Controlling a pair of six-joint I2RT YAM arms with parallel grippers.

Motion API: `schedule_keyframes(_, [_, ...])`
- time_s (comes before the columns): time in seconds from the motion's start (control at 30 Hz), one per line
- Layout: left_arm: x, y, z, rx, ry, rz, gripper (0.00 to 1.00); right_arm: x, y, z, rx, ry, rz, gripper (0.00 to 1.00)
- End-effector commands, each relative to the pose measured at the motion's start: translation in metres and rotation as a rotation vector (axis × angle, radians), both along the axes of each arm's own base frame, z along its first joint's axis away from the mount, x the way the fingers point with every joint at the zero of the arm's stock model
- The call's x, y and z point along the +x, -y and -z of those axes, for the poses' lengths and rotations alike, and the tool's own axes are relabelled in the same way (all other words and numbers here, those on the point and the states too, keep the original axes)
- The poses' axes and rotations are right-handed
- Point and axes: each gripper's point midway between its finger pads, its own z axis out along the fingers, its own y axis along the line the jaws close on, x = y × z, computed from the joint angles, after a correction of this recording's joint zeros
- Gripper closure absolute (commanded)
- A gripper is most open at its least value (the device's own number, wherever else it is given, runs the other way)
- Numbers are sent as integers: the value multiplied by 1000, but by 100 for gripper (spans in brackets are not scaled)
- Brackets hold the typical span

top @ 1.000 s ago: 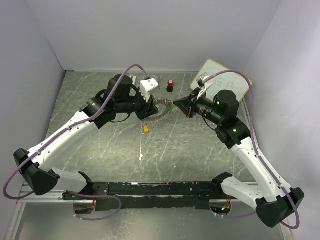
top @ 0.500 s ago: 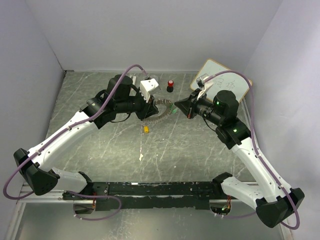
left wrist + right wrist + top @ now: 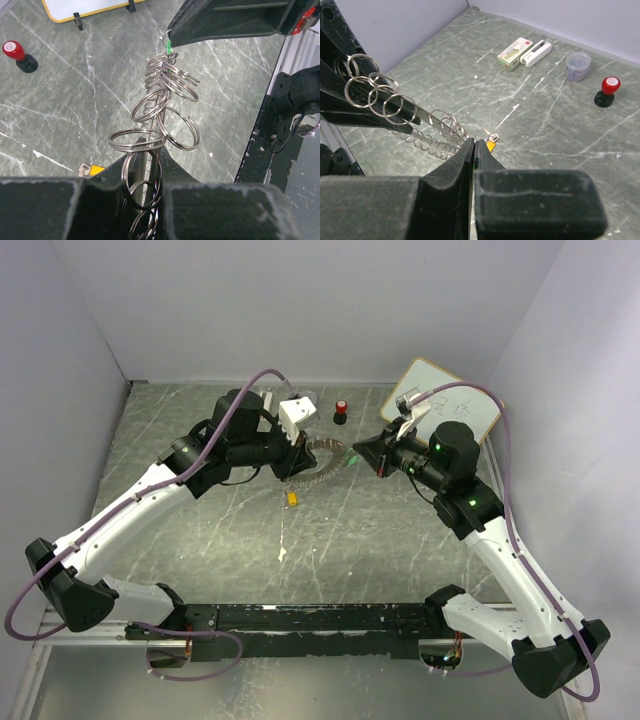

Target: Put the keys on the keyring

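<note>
My left gripper (image 3: 150,150) is shut on the keyring (image 3: 162,100), a silvery band fringed with small wire rings, and holds it above the table. The keyring (image 3: 322,462) reaches out toward my right gripper (image 3: 355,453). That gripper (image 3: 474,142) is shut on the green key (image 3: 169,47), of which only a green sliver and a small ring show at its tips. The key touches the keyring's far end. The yellow key (image 3: 291,499) lies flat on the table below the keyring; its head (image 3: 491,145) peeks out just past the right fingertips.
A red-capped black knob (image 3: 341,410) stands behind the grippers. A whiteboard (image 3: 455,410) lies at the back right. In the right wrist view a clear cup of clips (image 3: 578,65), a white stapler (image 3: 535,52) and a green box (image 3: 514,52) sit farther off.
The right arm has drifted very slightly to the right. Both grips are unchanged, and the yellow key has not moved.
</note>
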Motion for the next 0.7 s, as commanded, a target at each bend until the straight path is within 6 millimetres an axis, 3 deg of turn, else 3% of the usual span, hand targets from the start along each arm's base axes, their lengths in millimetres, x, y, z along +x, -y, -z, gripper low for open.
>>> schedule_keyframes(0.0, [-1, -3, -37, -80, 85, 1, 93, 0, 10, -5, -10, 11, 40, 100])
schedule_keyframes(0.17, [0, -4, -40, -88, 91, -11, 93, -1, 13, -4, -10, 6, 54, 100])
schedule_keyframes(0.67, [5, -6, -40, -96, 96, -45, 93, -22, 12, -37, 49, 94, -5, 100])
